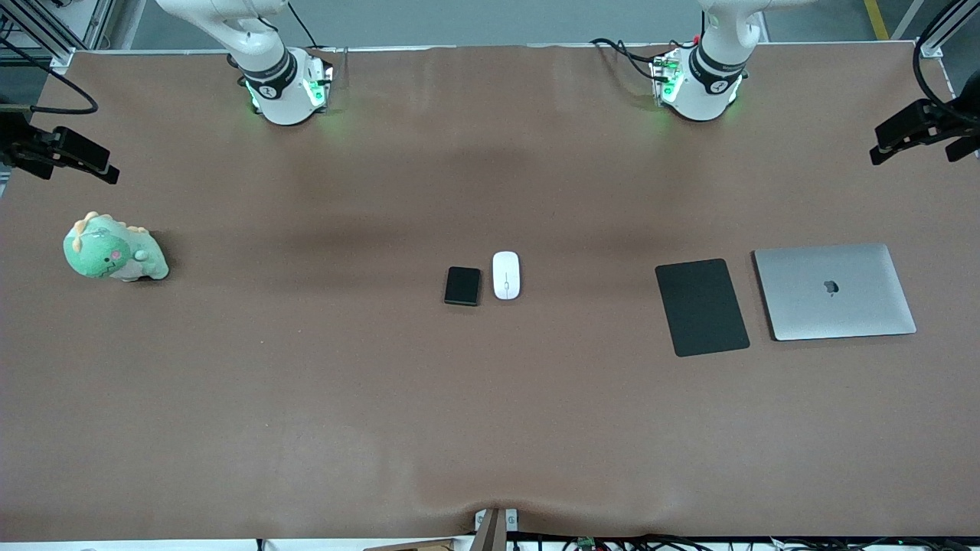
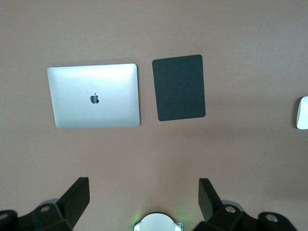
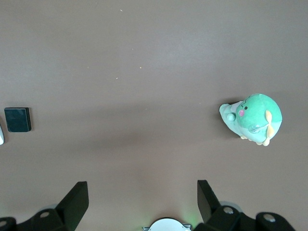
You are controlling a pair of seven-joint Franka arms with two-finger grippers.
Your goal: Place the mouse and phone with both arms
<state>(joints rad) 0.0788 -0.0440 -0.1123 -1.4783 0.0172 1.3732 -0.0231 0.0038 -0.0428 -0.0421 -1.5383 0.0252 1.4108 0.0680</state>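
The white mouse and the small black phone lie side by side at the table's middle, the phone toward the right arm's end. In the left wrist view the mouse shows only at the picture's edge. The phone also shows in the right wrist view. Both arms are raised above their bases, and their hands are at the side edges of the front view. My left gripper is open and empty, high over the table. My right gripper is open and empty, high over the table too.
A flat black mouse pad and a closed silver laptop lie toward the left arm's end. A green plush dinosaur sits toward the right arm's end. My black grippers hang over both table ends.
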